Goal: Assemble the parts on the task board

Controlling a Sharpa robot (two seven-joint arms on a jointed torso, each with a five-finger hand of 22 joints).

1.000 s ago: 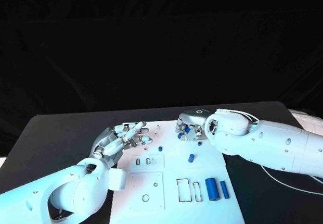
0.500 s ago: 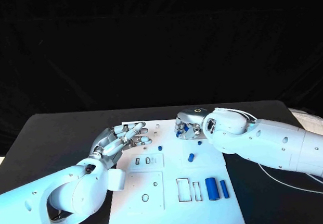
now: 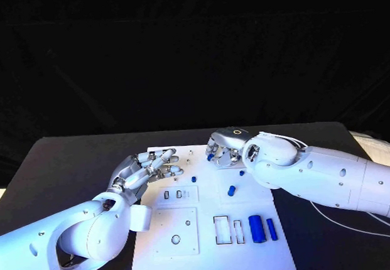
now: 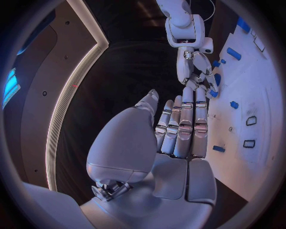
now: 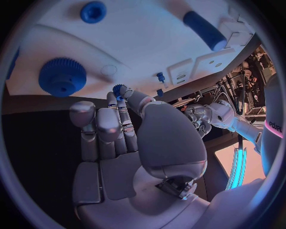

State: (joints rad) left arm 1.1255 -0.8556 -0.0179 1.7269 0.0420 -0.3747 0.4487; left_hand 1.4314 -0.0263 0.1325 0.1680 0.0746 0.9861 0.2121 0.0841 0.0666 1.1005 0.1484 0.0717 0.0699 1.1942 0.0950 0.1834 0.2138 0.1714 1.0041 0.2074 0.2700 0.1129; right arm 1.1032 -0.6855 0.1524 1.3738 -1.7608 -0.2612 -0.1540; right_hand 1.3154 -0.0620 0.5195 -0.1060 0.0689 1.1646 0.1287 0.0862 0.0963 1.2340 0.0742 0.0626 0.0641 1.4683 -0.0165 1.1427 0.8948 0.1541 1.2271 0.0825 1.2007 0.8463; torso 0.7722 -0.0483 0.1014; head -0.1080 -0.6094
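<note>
White board (image 3: pixel 213 247) lies mid-table; we see blue parts on it, two cylinders (image 3: pixel 257 228) at 5 o'clock. Our right hand (image 3: pixel 222 153), at 12 o'clock, pinches a small blue gear (image 5: pixel 118 89). Our left hand (image 3: pixel 150 166), at 10 o'clock, holds nothing, fingers loosely apart.

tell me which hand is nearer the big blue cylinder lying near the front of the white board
Right. The right hand is at the board's far edge, on the big blue cylinder's side; the left hand hangs over the far left part, farther across.
</note>
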